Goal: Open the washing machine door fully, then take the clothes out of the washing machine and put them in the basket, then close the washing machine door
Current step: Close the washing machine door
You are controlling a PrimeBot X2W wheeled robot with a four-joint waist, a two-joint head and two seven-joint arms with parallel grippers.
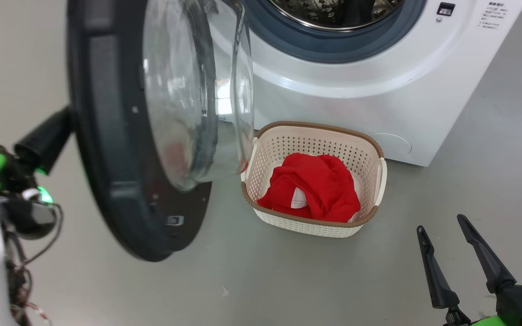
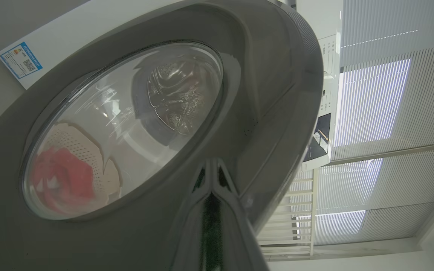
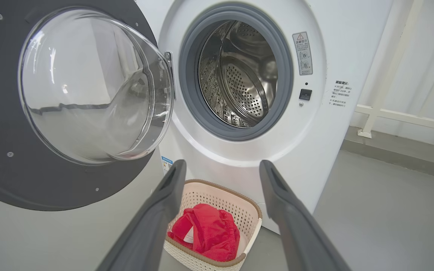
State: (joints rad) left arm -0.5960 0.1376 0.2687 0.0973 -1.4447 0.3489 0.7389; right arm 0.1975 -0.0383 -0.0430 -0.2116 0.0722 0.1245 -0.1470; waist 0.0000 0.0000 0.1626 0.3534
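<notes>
The clothes (image 1: 315,188) are seen in the basket (image 1: 320,128), at 4 o'clock of the open door (image 1: 102,136), so closing is judged in hand. The left gripper (image 2: 212,195), fingers seemingly together, is pressed to the door; a push toward the washer (image 1: 356,104) is called for. The right gripper (image 1: 440,223) is held spread.

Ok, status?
Left hand shut, against round glossy black door, door open. Right hand open, empty. Red garment in cream perforated basket. Steel drum looks empty.
</notes>
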